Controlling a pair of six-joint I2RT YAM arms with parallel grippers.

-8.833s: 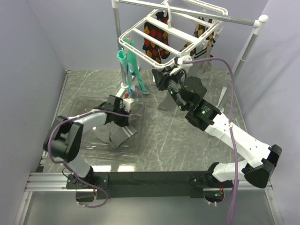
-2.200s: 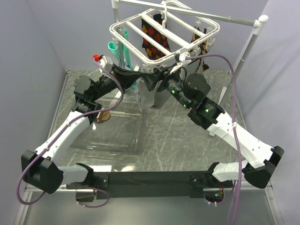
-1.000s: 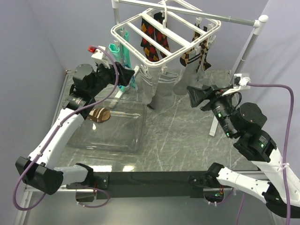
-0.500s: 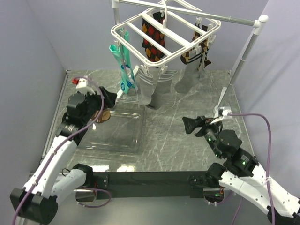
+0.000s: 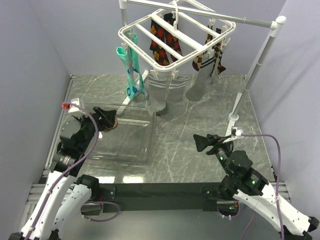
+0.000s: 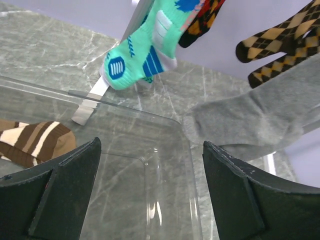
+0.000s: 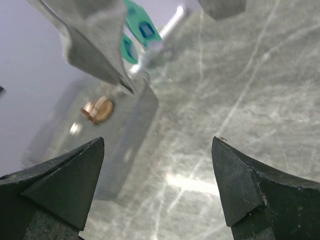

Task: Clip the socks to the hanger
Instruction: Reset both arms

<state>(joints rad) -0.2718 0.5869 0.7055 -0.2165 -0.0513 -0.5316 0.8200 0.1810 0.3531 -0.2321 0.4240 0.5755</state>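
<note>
The white hanger (image 5: 175,37) hangs from the rail at the back. Three grey socks (image 5: 159,95) dangle from clips on its near side, toes close to the table. My left gripper (image 5: 107,120) is open and empty over the far left corner of the clear tray. In the left wrist view the left gripper (image 6: 151,145) frames the tray's rim, with a grey sock (image 6: 250,120) beyond. My right gripper (image 5: 202,142) stands open low over the table, well short of the socks. The right gripper (image 7: 157,141) holds nothing, and a grey sock (image 7: 95,40) hangs ahead of it.
A clear plastic tray (image 5: 130,150) sits left of centre with a brown striped sock (image 6: 35,142) inside. Teal patterned socks (image 5: 131,75) and dark argyle socks (image 5: 162,37) also hang from the frame. The rail's white pole (image 5: 260,60) and its foot (image 5: 232,117) stand at the right.
The right arm has drawn back from the hanger toward the near edge and dropped lower, while the left arm has risen. The right gripper's jaws have spread wider. The grey socks stay hanging.
</note>
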